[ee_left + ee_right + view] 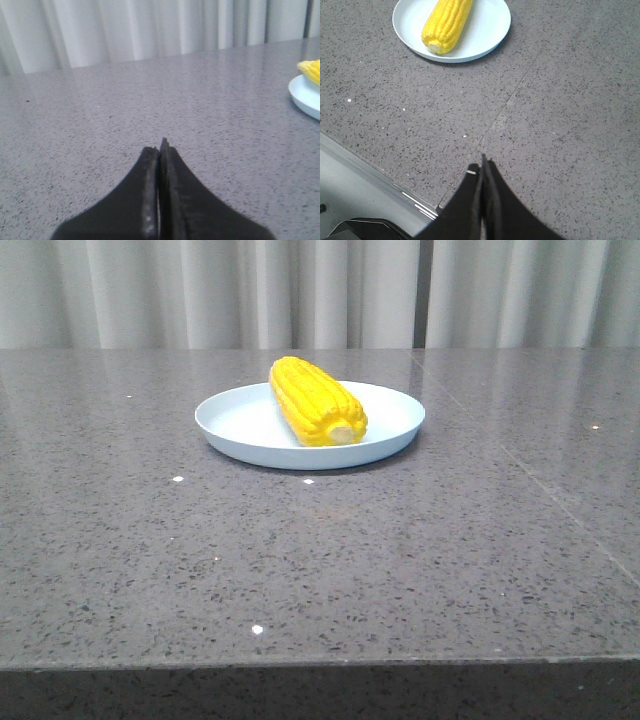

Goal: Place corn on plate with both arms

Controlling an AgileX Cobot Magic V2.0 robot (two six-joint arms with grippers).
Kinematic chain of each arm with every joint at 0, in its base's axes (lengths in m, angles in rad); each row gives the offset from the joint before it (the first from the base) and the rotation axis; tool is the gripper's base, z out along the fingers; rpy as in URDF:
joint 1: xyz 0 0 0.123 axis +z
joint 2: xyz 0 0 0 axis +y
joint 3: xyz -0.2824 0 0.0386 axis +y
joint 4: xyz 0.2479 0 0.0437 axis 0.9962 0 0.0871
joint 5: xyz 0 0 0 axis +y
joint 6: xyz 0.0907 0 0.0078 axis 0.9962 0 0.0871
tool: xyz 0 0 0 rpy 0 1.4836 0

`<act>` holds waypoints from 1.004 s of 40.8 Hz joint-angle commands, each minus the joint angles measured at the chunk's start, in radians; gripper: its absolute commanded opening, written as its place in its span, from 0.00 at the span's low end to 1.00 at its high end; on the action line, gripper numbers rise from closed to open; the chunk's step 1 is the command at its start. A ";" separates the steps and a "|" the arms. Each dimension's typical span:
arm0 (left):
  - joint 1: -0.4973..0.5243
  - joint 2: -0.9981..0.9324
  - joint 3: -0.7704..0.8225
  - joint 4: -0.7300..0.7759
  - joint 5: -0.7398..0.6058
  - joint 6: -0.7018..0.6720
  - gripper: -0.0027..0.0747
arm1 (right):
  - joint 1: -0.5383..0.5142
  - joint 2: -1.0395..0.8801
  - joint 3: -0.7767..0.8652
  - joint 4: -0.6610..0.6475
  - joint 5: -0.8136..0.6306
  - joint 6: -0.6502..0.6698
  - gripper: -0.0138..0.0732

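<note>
The yellow corn (315,400) lies on the pale blue-white plate (235,422) in the middle of the table, its pale cut stub toward the front. In the right wrist view the corn (447,24) rests on the plate (487,25), far ahead of my right gripper (481,165), which is shut and empty near the table's front edge. My left gripper (159,146) is shut with nothing in it, well above bare table. From there only the tip of the corn (311,70) and the plate's rim (303,97) show. Neither arm appears in the front view.
The grey speckled stone table (320,560) has a seam line (520,85) running across it. Pale curtains (320,290) hang behind the table. The table's front edge (375,172) shows beside my right gripper.
</note>
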 commanded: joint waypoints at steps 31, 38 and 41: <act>0.012 -0.088 0.109 -0.009 -0.236 -0.002 0.01 | 0.000 0.003 -0.024 -0.012 -0.060 -0.006 0.08; 0.012 -0.088 0.109 -0.022 -0.237 -0.002 0.01 | 0.000 0.003 -0.024 -0.012 -0.060 -0.006 0.08; 0.012 -0.088 0.109 -0.022 -0.237 -0.018 0.01 | 0.000 0.003 -0.024 -0.012 -0.060 -0.006 0.08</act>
